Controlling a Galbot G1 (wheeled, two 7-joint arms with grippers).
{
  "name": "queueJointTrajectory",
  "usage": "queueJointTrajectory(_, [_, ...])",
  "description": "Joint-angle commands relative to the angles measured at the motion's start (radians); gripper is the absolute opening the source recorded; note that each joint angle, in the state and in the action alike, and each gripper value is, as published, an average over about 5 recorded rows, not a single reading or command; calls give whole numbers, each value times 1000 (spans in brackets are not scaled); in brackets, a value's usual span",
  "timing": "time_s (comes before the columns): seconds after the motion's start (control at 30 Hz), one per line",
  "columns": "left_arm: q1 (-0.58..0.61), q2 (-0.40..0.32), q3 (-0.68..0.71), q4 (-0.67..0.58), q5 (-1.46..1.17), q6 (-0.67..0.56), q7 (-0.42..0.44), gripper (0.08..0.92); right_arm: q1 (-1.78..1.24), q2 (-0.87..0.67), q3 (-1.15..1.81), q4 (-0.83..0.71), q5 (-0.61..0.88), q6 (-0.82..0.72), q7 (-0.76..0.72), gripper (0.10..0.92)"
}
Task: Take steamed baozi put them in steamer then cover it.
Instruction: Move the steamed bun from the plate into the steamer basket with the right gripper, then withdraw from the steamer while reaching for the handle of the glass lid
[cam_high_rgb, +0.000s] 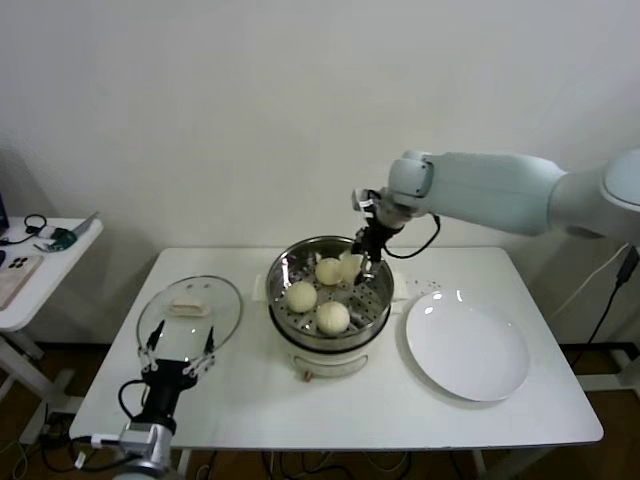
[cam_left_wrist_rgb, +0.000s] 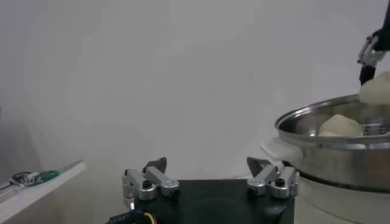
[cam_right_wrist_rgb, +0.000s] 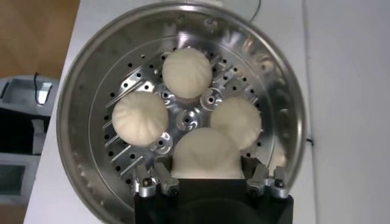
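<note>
The steel steamer (cam_high_rgb: 285, 268) stands mid-table on its white base. Three baozi lie on its perforated tray: (cam_high_rgb: 329, 271), (cam_high_rgb: 301, 296), (cam_high_rgb: 333, 318). My right gripper (cam_high_rgb: 362, 258) hangs over the steamer's far right side, shut on a fourth baozi (cam_right_wrist_rgb: 207, 152) held just above the tray beside the others (cam_right_wrist_rgb: 187, 71), (cam_right_wrist_rgb: 140, 118), (cam_right_wrist_rgb: 239, 122). My left gripper (cam_high_rgb: 180, 350) waits open and empty at the table's front left, close to the glass lid (cam_high_rgb: 190, 310); its view shows both fingers (cam_left_wrist_rgb: 159, 164) spread wide and the steamer (cam_left_wrist_rgb: 335, 155) off to one side.
A flat white plate (cam_high_rgb: 467, 347) lies bare to the right of the steamer. The glass lid rests flat on the table's left part. A small side table (cam_high_rgb: 40, 262) with cables and tools stands beyond the left edge.
</note>
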Motion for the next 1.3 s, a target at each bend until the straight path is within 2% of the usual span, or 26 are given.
queueJointTrajectory(0.03, [-3, 4, 2, 5, -2, 3, 0, 823, -64, 56, -34, -53, -13, -7, 4, 729])
queueJointTrajectory(0.57, [-16, 23, 1, 20, -6, 8, -2, 823, -109, 48, -17, -92, -65, 5, -6, 734])
queueJointTrajectory(0.93, [-16, 24, 2, 18, -6, 7, -2, 823, -92, 24, 16, -81, -53, 10, -13, 821])
queueJointTrajectory(1.2, [-15, 36, -1, 14, -5, 7, -2, 823, -4, -90, 64, 11, -26, 38, -36, 823])
queueJointTrajectory(1.3, [-16, 36, 0, 14, -3, 6, -3, 823, 14, -170, 121, 63, -32, 86, 18, 823])
